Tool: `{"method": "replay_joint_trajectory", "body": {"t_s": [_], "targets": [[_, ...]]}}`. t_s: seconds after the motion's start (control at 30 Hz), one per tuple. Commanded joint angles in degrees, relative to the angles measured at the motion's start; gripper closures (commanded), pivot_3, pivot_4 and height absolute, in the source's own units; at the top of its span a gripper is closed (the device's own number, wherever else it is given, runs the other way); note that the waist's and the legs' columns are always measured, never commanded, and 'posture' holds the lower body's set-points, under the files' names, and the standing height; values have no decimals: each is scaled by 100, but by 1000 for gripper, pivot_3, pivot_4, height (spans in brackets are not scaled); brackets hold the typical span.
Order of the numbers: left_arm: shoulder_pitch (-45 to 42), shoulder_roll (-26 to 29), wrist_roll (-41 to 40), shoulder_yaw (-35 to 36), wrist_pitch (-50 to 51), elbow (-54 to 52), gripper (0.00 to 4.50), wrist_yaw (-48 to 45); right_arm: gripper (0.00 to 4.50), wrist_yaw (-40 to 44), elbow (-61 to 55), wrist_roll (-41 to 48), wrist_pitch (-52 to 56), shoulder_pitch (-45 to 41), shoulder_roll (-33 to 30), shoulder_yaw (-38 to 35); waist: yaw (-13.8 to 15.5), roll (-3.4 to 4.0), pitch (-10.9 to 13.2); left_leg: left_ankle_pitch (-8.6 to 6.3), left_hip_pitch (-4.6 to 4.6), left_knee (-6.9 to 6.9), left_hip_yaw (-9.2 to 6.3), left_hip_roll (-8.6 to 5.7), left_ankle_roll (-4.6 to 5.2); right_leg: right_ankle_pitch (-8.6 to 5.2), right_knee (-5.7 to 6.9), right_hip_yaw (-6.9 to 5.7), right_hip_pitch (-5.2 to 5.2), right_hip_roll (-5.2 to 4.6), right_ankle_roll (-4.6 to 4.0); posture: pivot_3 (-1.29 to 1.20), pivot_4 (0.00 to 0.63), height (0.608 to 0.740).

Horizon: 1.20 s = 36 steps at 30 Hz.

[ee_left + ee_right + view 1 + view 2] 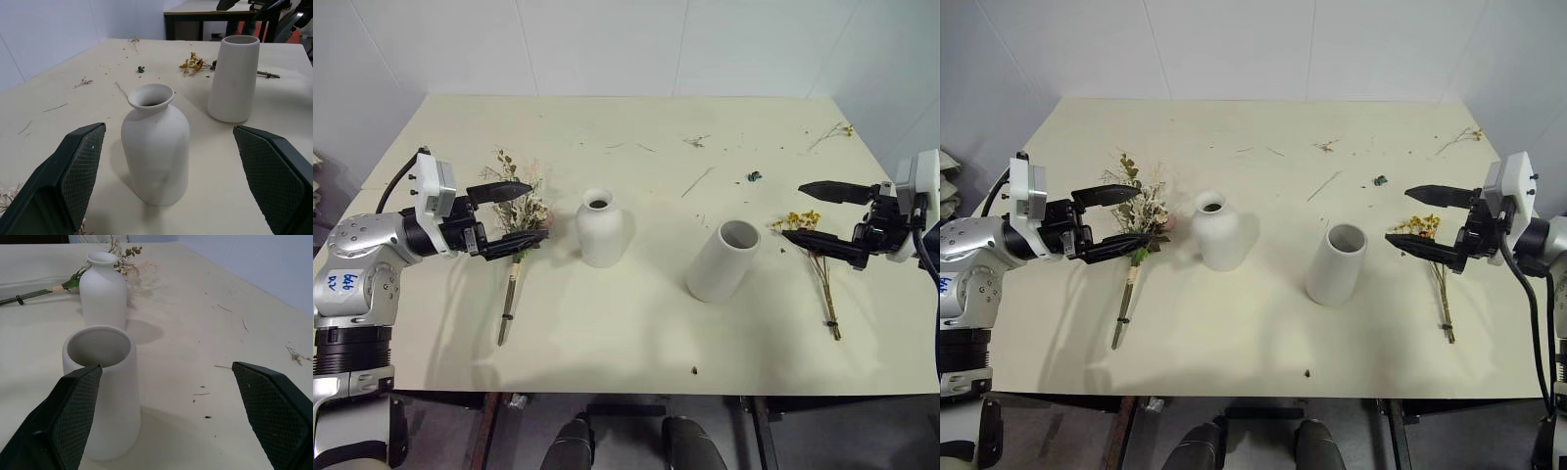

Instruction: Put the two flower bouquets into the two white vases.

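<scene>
Nearest the front edge of the table, the stem ends of both bunches are lying flat; the bushy cream-pink bouquet is sitting on the robot's left with its thick stem trailing toward the camera, and the thin yellow-orange bouquet is lying on the right the same way; the left gripper is hovering over the bushy heads with its fingers spread wide, holding nothing, and the right gripper is hanging above the yellow blooms, equally released and empty; a bit further in, the round narrow-necked vase and the tall cylinder vase are standing upright between the two arms, only a short way from both bunches; past them, loose twigs are scattered toward the far edge; so nothing is in a vase yet; my worry is that both grippers are lining up on flower heads rather than stems, so closing there could be crushing brittle blooms; that small neck also looks tight for the thick stem, and a bad angle could be tipping the vase.
</scene>
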Motion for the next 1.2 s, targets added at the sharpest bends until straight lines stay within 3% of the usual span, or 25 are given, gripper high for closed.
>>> {"method": "replay_joint_trajectory", "body": {"t_s": [0.03,0.27,0.5,0.7,1.07,1.17,1.2], "targets": [[-119,49,-109,64,14,-163,35,-89,0,-183,-155,124,298,14,-214,-322,-1,0,0,0,0,0,0,-1,0,0,0,0,0,0,0,0,150,740],[-344,-132,-156,-64,-30,-218,35,-242,0,-815,201,-285,1242,-135,-724,-99,4,0,0,0,0,8,0,-3,0,0,6,0,1,-2,0,0,150,740],[-352,-357,-287,-125,39,-785,35,-202,0,-787,1312,-1503,2291,-728,-1532,1308,2,0,0,0,-2,3,1,-1,1,-1,-6,1,0,-2,-1,0,150,740],[-166,-303,-442,-86,248,-1283,35,-127,0,-817,2217,-2217,2984,-1897,-1082,2304,-137,5,3,-1,-3,-1,18,0,1,-2,0,14,-14,-1,0,0,150,740],[414,-127,-864,212,805,-2368,35,296,0,-1091,4746,-3528,2159,-3120,121,3204,-147,3,3,0,-20,3,18,-2,0,-3,6,16,-31,-1,3,0,150,740],[446,-72,-921,244,864,-2443,0,377,585,-1061,5136,-3725,1921,-3308,265,3223,-149,2,3,0,-18,14,17,-3,0,-2,14,16,-27,-1,4,0,150,740],[441,-58,-929,254,869,-2442,0,388,976,-1019,5228,-3759,1872,-3382,301,3203,-150,2,3,0,-17,20,17,-3,0,-2,20,16,-26,0,4,0,150,740]]}}
